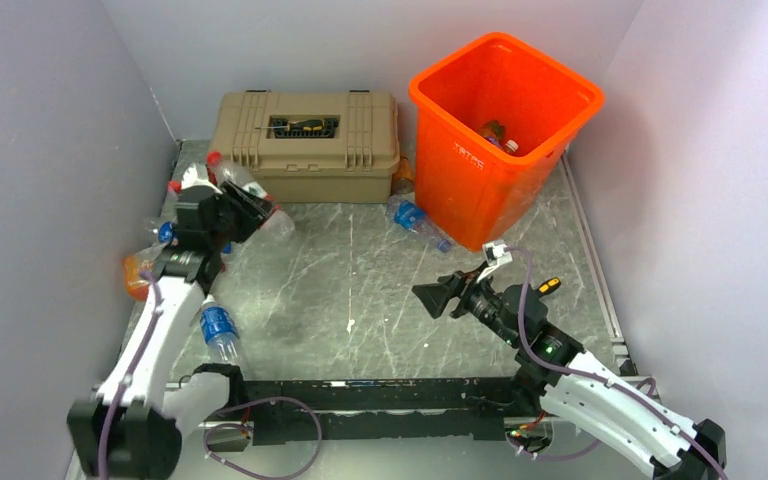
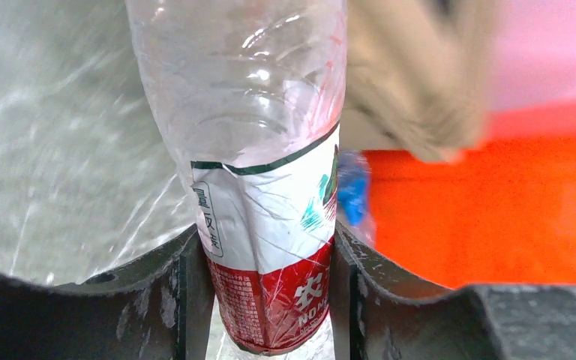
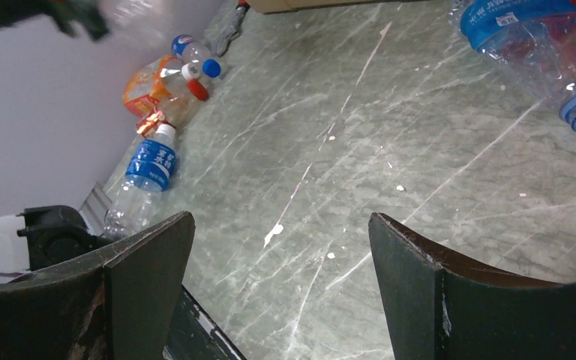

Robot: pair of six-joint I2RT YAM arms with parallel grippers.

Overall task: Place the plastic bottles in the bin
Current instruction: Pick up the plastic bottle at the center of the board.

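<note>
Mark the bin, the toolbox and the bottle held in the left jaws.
bin (image 1: 460, 190): top view, front wall.
toolbox (image 1: 360, 135): top view, lid.
bottle (image 2: 266, 225): left wrist view, white label.

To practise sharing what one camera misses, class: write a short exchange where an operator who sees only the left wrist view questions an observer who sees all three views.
Operator: My left hand grips a bottle. Is the right hand busy?
Observer: No, it is open and empty over the table.
Operator: I see the orange bin blurred. Anything inside?
Observer: Yes, a white-capped bottle lies in it.
</note>
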